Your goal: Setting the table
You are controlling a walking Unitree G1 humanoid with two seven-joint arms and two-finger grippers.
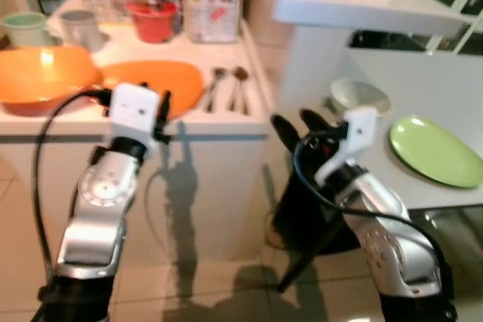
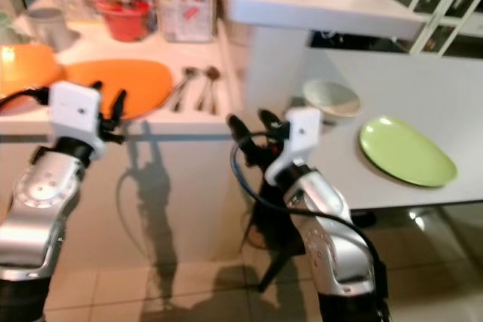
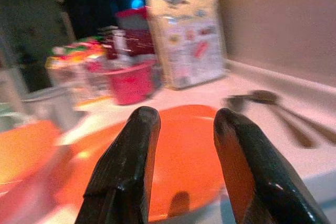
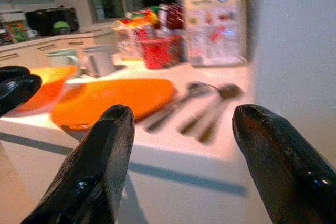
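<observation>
Both end effectors are raised in front of the robot with their fingers spread apart, and neither has hold of anything. The left end effector hangs at the front edge of the white worktop, its black fingers pointing over the orange plate that lies flat just beyond them. The right end effector hovers lower and to the right, in the gap between that worktop and the white dining table, its fingers wide apart and aimed toward the spoons.

Two or three spoons lie side by side on the worktop just right of the orange plate, handles toward the robot. Left of the plate sits an orange bowl. Behind them stand a red cup, a printed carton, a grey mug and a pale green mug.

On the dining table, a green plate lies near the front edge, and a pale bowl sits close beside it, toward the worktop. Everything is somewhat blurred.
</observation>
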